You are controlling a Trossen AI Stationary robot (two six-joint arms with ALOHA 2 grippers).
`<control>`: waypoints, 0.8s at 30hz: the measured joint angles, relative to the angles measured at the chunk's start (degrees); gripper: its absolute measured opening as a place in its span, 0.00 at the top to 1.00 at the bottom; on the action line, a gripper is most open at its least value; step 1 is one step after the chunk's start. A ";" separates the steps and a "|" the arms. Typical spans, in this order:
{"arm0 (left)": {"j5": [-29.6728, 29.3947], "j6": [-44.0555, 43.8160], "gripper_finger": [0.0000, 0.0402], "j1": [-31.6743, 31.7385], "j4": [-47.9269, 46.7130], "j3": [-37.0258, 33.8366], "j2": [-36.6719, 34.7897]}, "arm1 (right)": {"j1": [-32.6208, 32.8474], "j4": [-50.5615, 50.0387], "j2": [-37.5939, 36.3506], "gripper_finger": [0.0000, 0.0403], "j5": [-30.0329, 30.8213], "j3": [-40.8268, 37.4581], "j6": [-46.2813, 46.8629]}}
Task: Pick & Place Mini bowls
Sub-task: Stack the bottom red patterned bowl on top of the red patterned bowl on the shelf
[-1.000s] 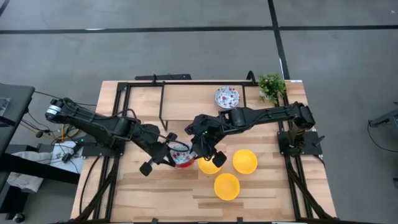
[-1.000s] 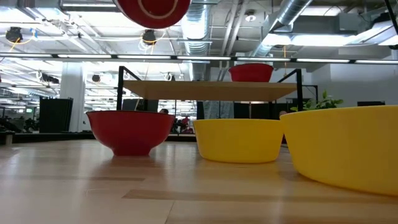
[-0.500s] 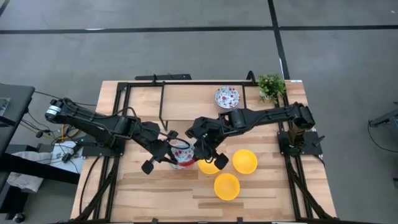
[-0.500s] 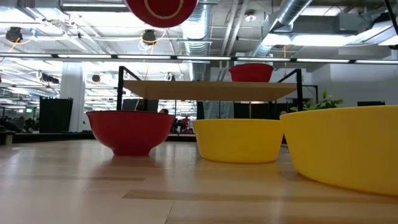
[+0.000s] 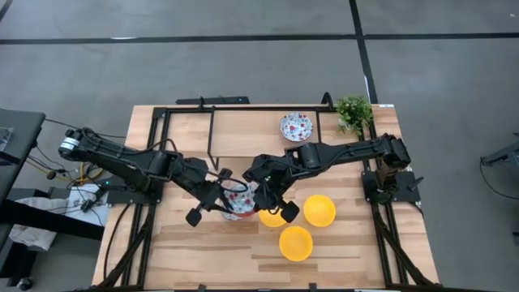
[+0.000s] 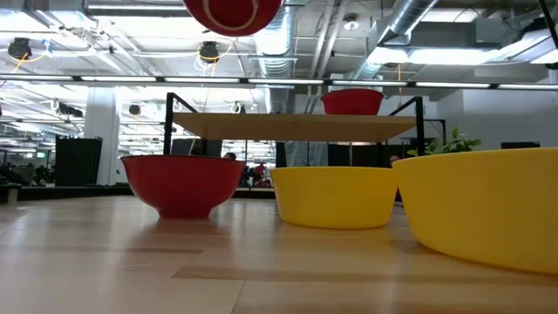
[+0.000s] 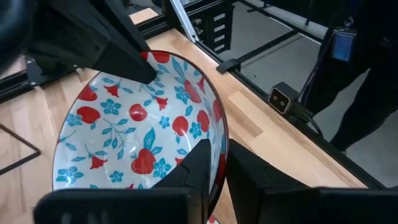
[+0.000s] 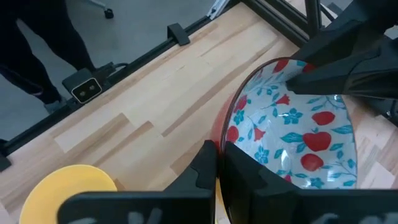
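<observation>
A grey floor [image 5: 243, 65] crossed by dark seams surrounds the wooden worktop [image 5: 243, 130]. Beyond it, ceiling ducts [image 6: 410, 26] and long strip lights [image 6: 78, 78] run overhead.

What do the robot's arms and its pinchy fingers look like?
Both arms are black and jointed. The left arm has a shiny silver cap at its far end and thin black cables looping near its wrist. The right arm is all dark. The left gripper and right gripper each have two flat, dark, blocky fingers.
</observation>
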 joint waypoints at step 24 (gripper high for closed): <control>-6.65 -4.41 0.62 -0.26 3.61 -0.09 -0.33 | -0.26 -0.42 -0.09 1.00 1.00 0.09 0.90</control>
